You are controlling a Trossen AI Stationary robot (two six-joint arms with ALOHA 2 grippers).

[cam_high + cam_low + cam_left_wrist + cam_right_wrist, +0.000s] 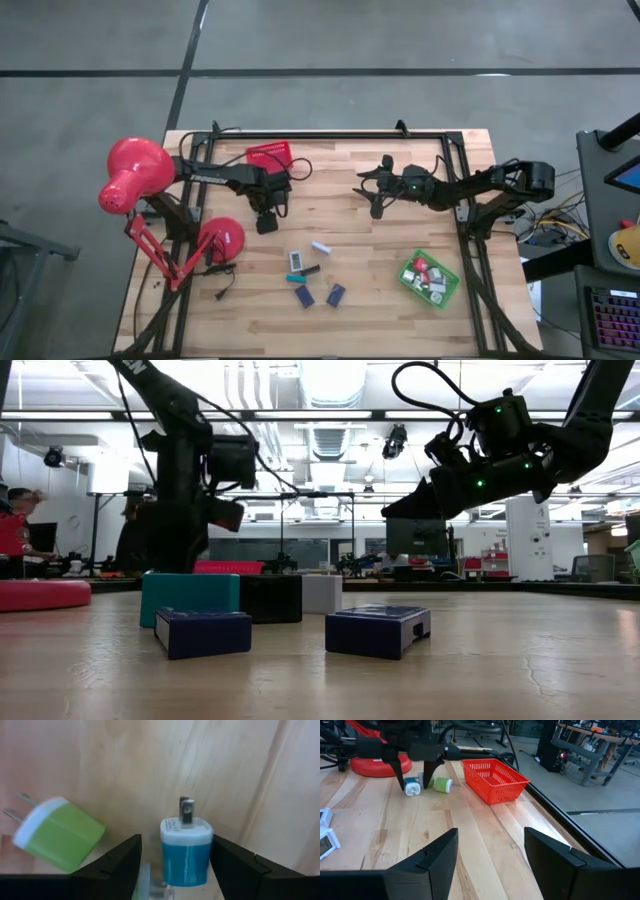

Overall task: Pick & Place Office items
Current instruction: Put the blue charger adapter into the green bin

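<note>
From the high view we see the left gripper low over the wood table, just in front of the red tray; what sits under it is hidden there. The left wrist view fills that in: a blue plug adapter stands between the spread fingers, prongs up, and a green plug adapter lies tilted just beside; we can't tell if the fingers touch the blue one. The right wrist view shows both adapters on the table under the left gripper, near the red tray. The right gripper hangs above the table, fingers apart, holding nothing. More office items lie loose mid-table; others fill the green tray. Only the low view shows the navy blocks close up, with a teal block behind. The red desk lamp stands at the left edge.
</note>
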